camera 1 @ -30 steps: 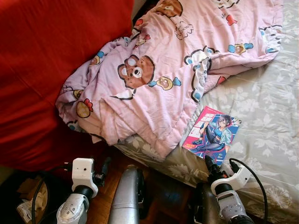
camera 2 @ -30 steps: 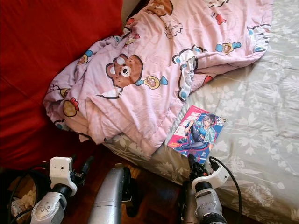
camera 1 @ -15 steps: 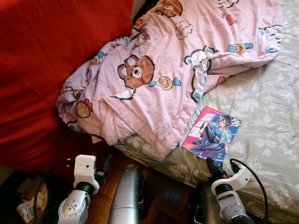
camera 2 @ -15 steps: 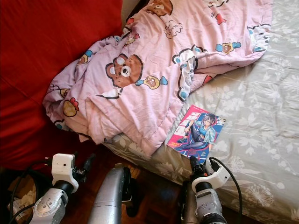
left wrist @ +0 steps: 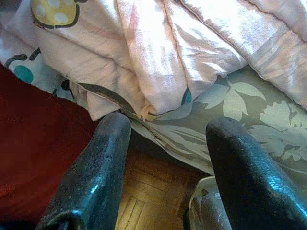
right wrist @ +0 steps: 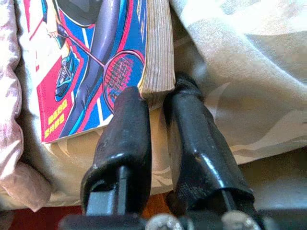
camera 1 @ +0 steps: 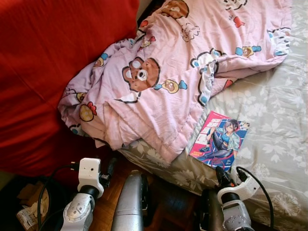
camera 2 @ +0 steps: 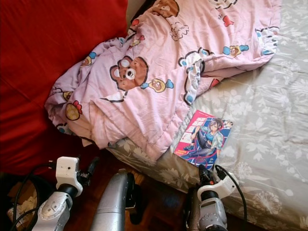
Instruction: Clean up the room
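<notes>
A manga book (camera 1: 219, 139) with a pink and blue cover lies flat on the grey floral bed sheet (camera 1: 281, 120), close to the mattress edge. My right gripper (camera 1: 222, 174) sits just below the book's near corner. In the right wrist view its fingers (right wrist: 124, 120) stand almost together, tips at the book's (right wrist: 96, 62) page edge, with the book's corner between them. A crumpled pink blanket (camera 1: 159, 82) printed with bears covers the bed's left part. My left gripper (left wrist: 168, 129) is open, low over the floor beside the hanging blanket corner.
A big red cloth (camera 1: 43, 62) drapes along the left side. Dark parquet floor (camera 1: 168, 197) runs under the bed edge between my arms. Cables and some clutter (camera 1: 29, 211) lie at the bottom left.
My right gripper has drawn back and down at the book's corner. The left gripper has shifted slightly to the right. The book and blanket stay in place.
</notes>
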Robot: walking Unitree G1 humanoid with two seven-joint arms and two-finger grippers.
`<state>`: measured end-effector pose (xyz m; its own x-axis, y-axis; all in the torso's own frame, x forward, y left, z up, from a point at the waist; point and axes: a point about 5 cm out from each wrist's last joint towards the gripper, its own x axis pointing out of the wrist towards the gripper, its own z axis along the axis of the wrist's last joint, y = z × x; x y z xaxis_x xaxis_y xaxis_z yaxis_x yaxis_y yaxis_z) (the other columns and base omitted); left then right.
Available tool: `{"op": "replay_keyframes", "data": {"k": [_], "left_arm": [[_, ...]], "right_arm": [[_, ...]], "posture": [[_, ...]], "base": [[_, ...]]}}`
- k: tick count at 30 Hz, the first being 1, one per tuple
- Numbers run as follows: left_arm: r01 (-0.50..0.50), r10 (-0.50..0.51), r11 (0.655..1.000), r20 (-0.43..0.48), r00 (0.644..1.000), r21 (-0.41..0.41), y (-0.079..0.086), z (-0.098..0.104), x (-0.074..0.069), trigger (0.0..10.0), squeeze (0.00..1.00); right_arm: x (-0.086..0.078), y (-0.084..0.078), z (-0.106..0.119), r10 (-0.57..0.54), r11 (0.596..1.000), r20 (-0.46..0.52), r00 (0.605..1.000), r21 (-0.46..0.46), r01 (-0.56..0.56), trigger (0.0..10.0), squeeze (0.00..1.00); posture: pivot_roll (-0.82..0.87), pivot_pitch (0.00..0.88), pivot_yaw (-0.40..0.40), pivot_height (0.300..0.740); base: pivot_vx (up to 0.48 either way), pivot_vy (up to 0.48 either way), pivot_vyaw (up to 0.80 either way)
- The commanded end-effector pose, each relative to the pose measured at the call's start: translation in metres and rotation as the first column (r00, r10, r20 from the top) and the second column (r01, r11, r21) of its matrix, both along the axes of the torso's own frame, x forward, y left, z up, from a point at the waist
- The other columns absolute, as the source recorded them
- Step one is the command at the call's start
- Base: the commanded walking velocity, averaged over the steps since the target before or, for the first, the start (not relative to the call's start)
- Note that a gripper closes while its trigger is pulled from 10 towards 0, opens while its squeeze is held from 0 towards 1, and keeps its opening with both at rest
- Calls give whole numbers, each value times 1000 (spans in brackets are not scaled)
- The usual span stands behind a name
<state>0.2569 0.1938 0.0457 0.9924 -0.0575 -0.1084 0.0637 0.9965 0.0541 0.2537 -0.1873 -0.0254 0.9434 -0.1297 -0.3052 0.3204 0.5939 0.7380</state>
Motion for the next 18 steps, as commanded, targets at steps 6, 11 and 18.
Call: {"op": "replay_keyframes", "data": {"k": [6, 11, 18], "left_arm": [[-31, 32, 999, -37, 999, 12, 3, -13, -6, 10000, 0], [-37, 38, 999, -36, 999, 11, 2, -15, -5, 10000, 0], [-52, 52, 999, -29, 998, 11, 2, -18, -4, 10000, 0]], "right_arm": [[-16, 2, -3, -79, 996, 12, 997, -28, 79, 0, 0], [-13, 1, 6, -115, 993, 63, 991, -15, 116, 0, 0], [-13, -12, 13, -311, 942, 55, 949, 152, 300, 0, 0]], "posture": [[80, 263, 78, 614], [76, 257, 70, 614], [65, 249, 59, 614]], "base": [[0, 0, 0], [0, 0, 0], [0, 0, 0]]}}
